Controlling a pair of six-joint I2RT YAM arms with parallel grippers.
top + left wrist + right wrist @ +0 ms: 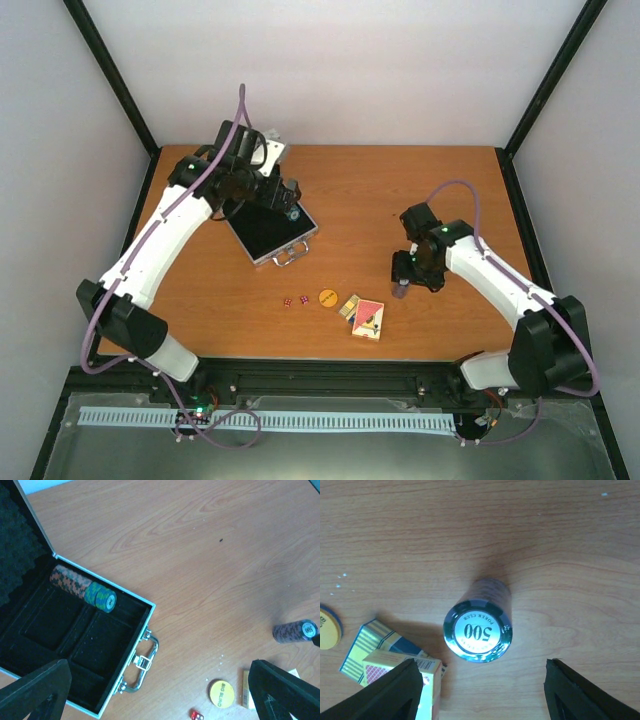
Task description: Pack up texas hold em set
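Silver case (272, 228) is laid open far left, chips (82, 587) stored in one slot. 500 chip stack (478, 630) is stood on the table (450, 180) under the right gripper (480, 680); it and the left gripper (159, 680) are spread wide, nothing held.

Wood-grain table (400, 200), metal-edged case (268, 235), foam lid lining (15, 535)

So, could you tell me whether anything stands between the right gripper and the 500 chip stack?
Nothing visible does: the right gripper is open above the chip stack. The card decks lie close beside it, near one finger.
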